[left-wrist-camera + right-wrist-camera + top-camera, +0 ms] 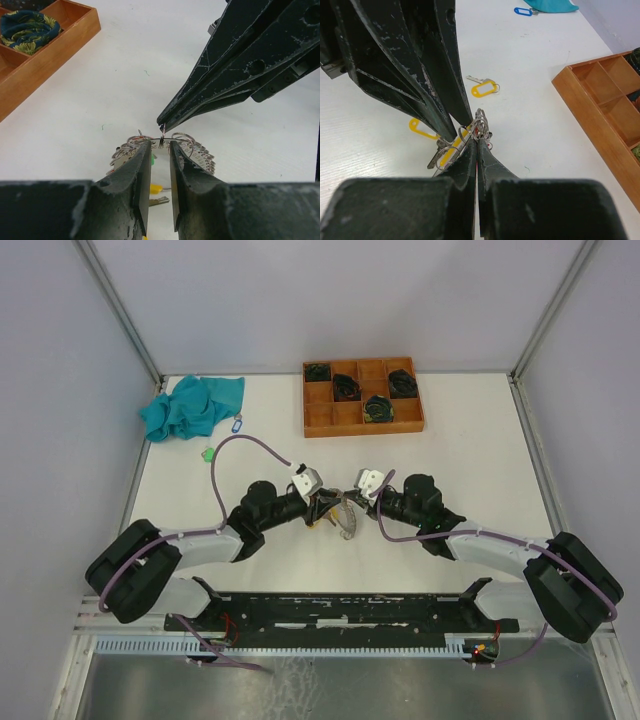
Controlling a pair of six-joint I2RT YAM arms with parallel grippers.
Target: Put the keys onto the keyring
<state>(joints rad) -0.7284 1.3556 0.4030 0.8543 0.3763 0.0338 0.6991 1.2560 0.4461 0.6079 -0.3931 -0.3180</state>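
Observation:
A thin wire keyring loaded with several metal keys hangs between my two grippers at mid-table. My left gripper has its jaws a narrow gap apart; the ring's wire crosses that gap at the tips and nothing sits between the pads. My right gripper is shut on the ring's wire and small rings, tip to tip with the left gripper. Yellow-tagged keys lie on the table: one beyond the grippers, one by the left fingers. A blue-tagged key and a green tag lie far left.
A wooden compartment tray holding black coiled bundles stands at the back centre. A teal cloth lies at the back left. White walls and frame posts enclose the table.

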